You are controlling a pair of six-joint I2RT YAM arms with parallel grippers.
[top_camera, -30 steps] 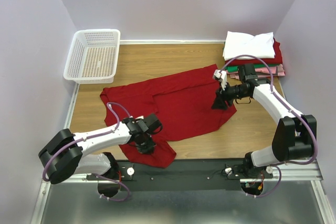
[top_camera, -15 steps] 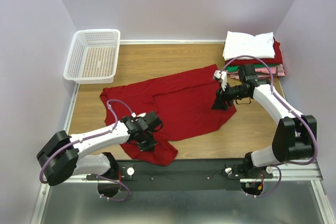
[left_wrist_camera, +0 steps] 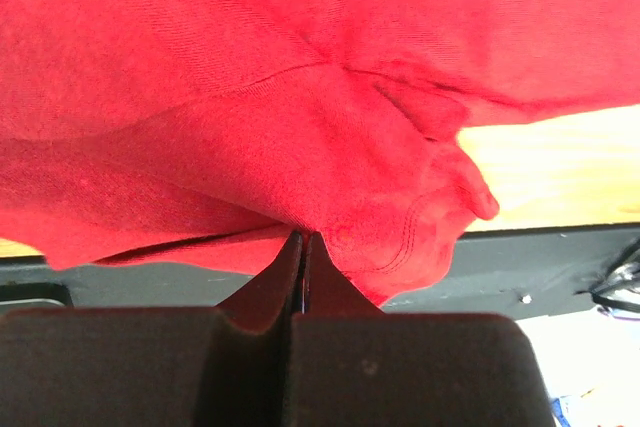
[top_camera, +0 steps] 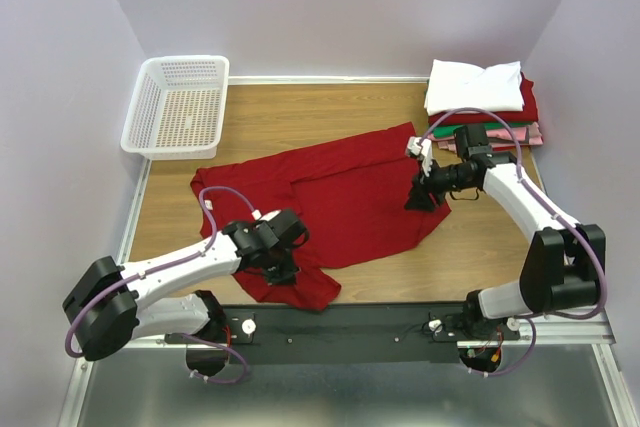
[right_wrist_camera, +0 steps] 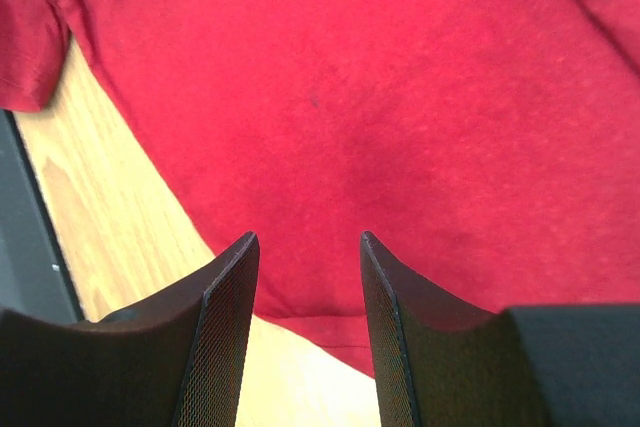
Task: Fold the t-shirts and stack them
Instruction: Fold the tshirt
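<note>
Left gripper (left_wrist_camera: pixel 302 247): jaws pressed together, pinching a bunched fold of the large dark red t-shirt (top_camera: pixel 330 202) at its near hem, close to the table (top_camera: pixel 290 122) front edge. Cloth puckers up into the pinch; grip looks thin, only the fingertips have fabric.

Right gripper (top_camera: pixel 424 193): jaws parted about halfway, hovering over the shirt's right edge, holding nothing; wood shows just beyond the hem between its fingers (right_wrist_camera: pixel 228 317).

Shirt lies spread but crumpled across the table middle, well left of the folded stack (top_camera: pixel 480 97) (white on top, dark red, green, pink under) in the far right corner. White mesh basket (top_camera: pixel 178 105) sits far left of the shirt.

To do the step well, judged: lift the pinched hem slowly and keep it low, so the thin grip does not slip; have the right gripper secure its edge before any pull.

Against a second ago: left jaws already held the hem and have drawn it slightly away from the front edge, and the left arm has shifted slightly; right arm unchanged.
</note>
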